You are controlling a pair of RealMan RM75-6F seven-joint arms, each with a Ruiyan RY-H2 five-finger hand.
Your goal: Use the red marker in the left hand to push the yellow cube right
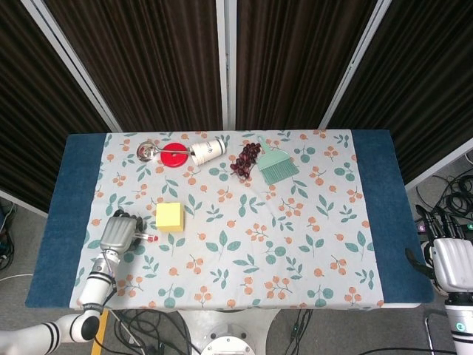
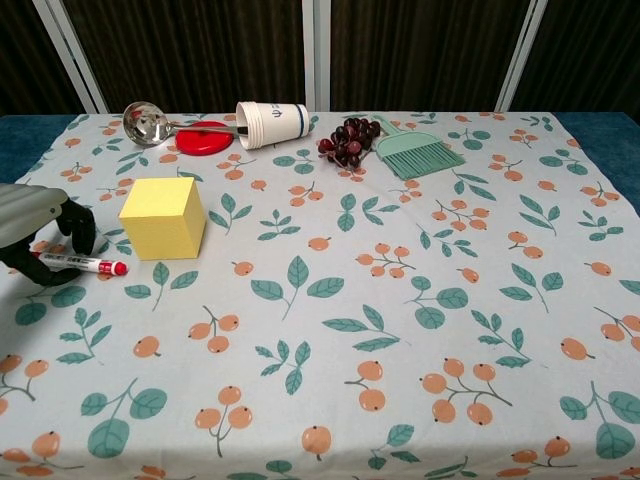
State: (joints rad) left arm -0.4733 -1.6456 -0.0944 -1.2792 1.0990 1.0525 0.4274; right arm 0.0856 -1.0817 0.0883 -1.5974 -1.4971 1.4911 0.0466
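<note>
We see the marker [image 2: 80, 264] lying roughly left-right on the cloth [image 2: 400, 260], red cap toward the cube [image 2: 163, 216], tip just short of it. Left hand [image 2: 35, 235] curls over the marker's rear; we cannot tell whether it grips. Dark curtains [image 1: 222, 66] behind the table. Right hand [image 1: 452, 265] sits off the table edge, fingers visible.

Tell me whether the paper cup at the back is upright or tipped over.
Tipped over. The paper cup lies on its side on the tablecloth, its open mouth facing left toward the red lid and ladle.
</note>
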